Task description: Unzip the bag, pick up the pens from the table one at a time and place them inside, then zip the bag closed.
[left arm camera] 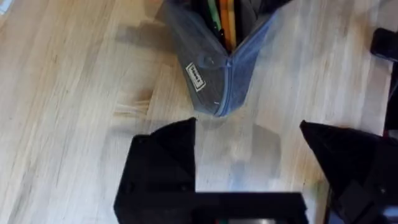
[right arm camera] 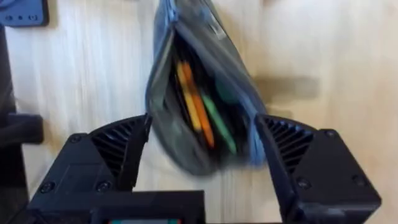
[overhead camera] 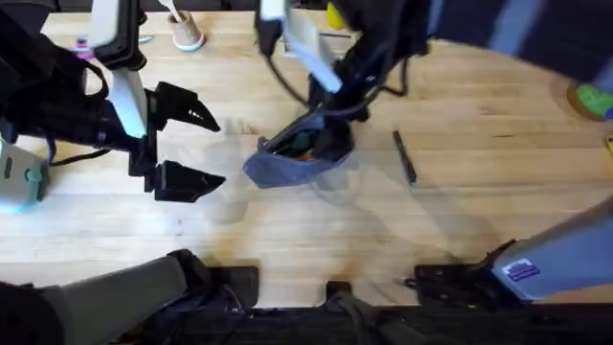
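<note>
With the bag (overhead camera: 297, 158) unzipped mid-table and holding several pens, we note one pen (overhead camera: 405, 157) left beside it; both grippers, left (overhead camera: 187, 149) and right (right arm camera: 202, 146), stand apart.

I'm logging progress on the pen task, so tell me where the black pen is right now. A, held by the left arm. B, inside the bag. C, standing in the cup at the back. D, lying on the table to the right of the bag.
D: the pen lies flat on the table, just right of the open bag and apart from it.
</note>
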Available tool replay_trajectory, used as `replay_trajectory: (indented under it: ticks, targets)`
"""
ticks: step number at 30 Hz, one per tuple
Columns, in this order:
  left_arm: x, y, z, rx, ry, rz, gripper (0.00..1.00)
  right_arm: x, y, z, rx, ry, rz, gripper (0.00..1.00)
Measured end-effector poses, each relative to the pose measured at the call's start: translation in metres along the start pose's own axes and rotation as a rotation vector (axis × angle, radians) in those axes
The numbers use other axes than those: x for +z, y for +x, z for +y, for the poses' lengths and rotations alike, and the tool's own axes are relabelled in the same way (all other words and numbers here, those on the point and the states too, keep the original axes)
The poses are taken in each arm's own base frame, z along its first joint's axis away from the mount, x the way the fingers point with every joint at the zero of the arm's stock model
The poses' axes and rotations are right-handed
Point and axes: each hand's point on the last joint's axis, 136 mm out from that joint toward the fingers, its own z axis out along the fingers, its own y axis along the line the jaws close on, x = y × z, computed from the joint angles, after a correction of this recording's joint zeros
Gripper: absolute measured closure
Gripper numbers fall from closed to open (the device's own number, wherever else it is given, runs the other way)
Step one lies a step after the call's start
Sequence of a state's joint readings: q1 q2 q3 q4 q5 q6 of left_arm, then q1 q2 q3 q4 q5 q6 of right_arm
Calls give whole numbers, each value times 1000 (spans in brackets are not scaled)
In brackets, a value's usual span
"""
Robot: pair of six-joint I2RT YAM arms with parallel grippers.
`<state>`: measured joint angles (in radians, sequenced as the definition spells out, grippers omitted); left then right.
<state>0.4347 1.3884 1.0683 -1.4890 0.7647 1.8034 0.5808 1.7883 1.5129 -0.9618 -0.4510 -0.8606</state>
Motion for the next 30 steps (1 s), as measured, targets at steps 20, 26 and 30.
replay_trajectory:
  ticks: [20,26,30]
  targets:
    - [0,0,2,8,-6,0,7,-211,128,-29,582,615,31,9]
    - [0,1,4,16,-13,2,7,-216,139,-25,652,661,50,8]
    - [0,1,4,17,-14,2,7,-183,166,-19,730,598,105,9]
